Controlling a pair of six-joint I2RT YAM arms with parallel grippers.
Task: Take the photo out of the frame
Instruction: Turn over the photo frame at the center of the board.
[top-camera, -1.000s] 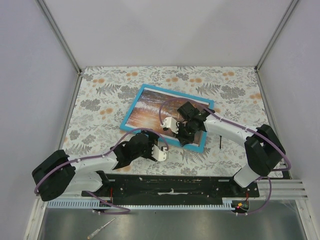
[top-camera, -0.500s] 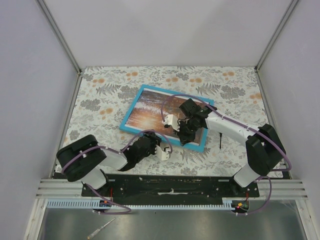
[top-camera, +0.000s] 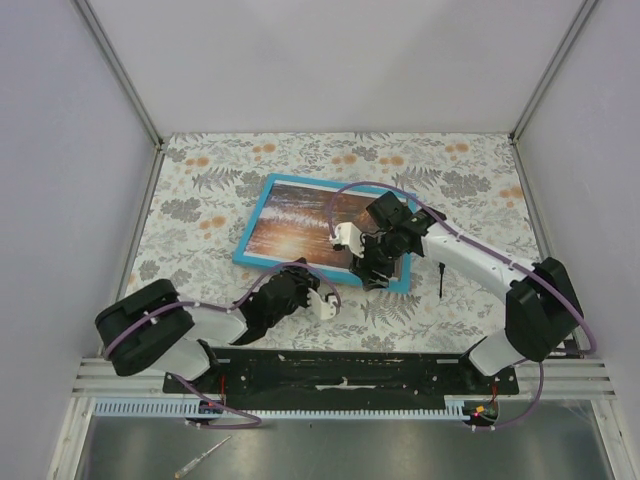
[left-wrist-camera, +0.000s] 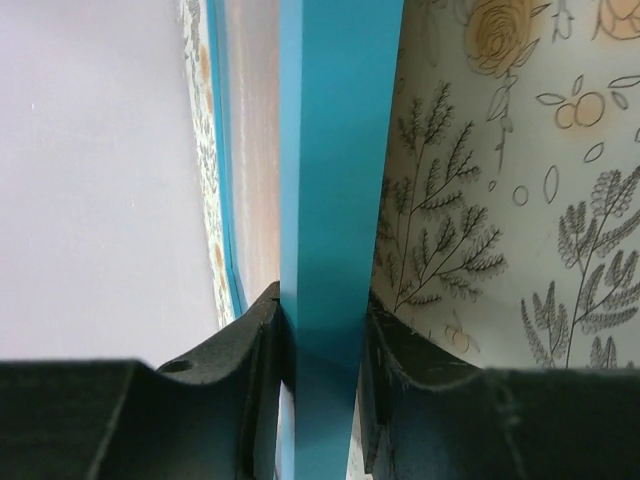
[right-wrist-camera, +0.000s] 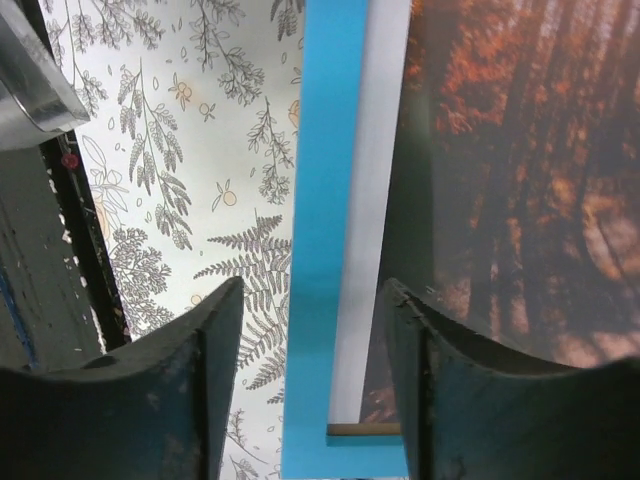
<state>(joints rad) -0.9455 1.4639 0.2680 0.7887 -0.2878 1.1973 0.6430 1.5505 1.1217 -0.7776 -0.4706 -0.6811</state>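
The blue frame (top-camera: 251, 224) lies on the floral cover with the photo (top-camera: 300, 222), an orange-brown forest print, still inside it. My left gripper (top-camera: 313, 281) is at the frame's near edge. In the left wrist view its jaws are shut on the blue frame (left-wrist-camera: 335, 200) bar, with a strip of the photo (left-wrist-camera: 255, 150) to the left. My right gripper (top-camera: 375, 270) hangs over the near right corner. It is open (right-wrist-camera: 312, 300), with the frame (right-wrist-camera: 325, 200) bar and the white edge of the photo (right-wrist-camera: 500, 150) in the gap, touching neither finger.
A small black stick (top-camera: 440, 279) lies on the cover right of the frame. The floral table cover (top-camera: 200, 190) is bounded by white walls on three sides. The black base rail (top-camera: 340, 370) runs along the near edge.
The right gripper has opened over the frame's corner. The frame has swung a little to the left. The left gripper has closed onto the frame's near edge.
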